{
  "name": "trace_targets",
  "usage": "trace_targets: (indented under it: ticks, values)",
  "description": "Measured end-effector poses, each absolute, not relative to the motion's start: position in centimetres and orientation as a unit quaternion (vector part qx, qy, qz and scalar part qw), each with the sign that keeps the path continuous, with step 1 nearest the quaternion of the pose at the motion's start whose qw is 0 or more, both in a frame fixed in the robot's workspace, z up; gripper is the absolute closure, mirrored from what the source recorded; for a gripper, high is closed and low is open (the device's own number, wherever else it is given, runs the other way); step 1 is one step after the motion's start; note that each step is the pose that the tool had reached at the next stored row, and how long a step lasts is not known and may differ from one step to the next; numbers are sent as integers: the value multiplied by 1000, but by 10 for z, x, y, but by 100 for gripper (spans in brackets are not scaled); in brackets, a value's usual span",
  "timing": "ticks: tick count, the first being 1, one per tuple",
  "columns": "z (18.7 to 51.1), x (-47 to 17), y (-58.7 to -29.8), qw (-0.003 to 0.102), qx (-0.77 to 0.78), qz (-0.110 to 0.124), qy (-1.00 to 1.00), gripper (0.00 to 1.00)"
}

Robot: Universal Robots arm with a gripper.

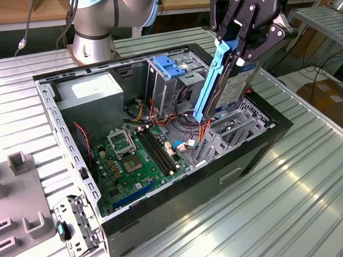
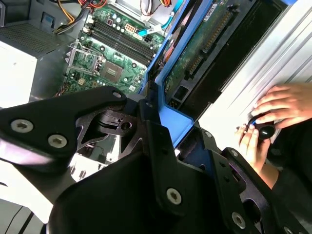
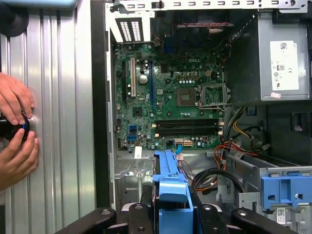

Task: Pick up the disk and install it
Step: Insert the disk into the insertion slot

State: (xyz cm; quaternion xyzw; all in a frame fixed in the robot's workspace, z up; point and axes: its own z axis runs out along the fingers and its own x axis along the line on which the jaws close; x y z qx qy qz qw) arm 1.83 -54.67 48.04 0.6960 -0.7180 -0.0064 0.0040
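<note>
Exterior view crops the top of the gripper (image 1: 243,56), clamped on the disk (image 1: 236,88) over the case (image 1: 180,199).

Robotics lab bench: arm base (image 1: 92,38) mounted on slatted aluminium table (image 1: 300,202), opened PC case (image 1: 181,210), wooden workbench (image 1: 7,11) behind.

A: What is the black end effector (image 1: 249,52) gripping?
B: The flat silver-grey metal disk (image 1: 238,86) with blue plastic rails. It's tilted steeply over the open black computer case (image 1: 163,204), on the exterior view's right.
A: And inside the case?
B: A green motherboard (image 1: 133,158) and a grey metal box (image 1: 93,98). The case stands on the ribbed metal tabletop (image 1: 277,209).
</note>
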Motion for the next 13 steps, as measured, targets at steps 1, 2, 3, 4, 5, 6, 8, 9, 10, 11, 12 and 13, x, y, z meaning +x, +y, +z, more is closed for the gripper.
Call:
trace_targets:
  ticks: [1,2,3,4,5,6,8,9,10,11,12,13]
  values:
    - [480,18,-547,4,696,-6,-718,63]
    - [480,18,-547,4,696,-6,-718,63]
    - [480,18,-548,4,696,-6,-718,63]
    - [479,18,-548,4,696,-6,-718,63]
    - [479,18,-548,4,696,-6,-718,63]
    - [479,19,-548,4,696,-6,-718,63]
    - [479,19,-548,4,696,-6,-718,63]
    - [479,20,-548,4,696,-6,-718,63]
    - [479,21,-548,4,696,-6,-718,63]
    - [479,23,-548,4,696,-6,-718,63]
    - [479,24,-548,4,696,-6,-718,63]
    - [479,26,-548,4,696,-6,-718,63]
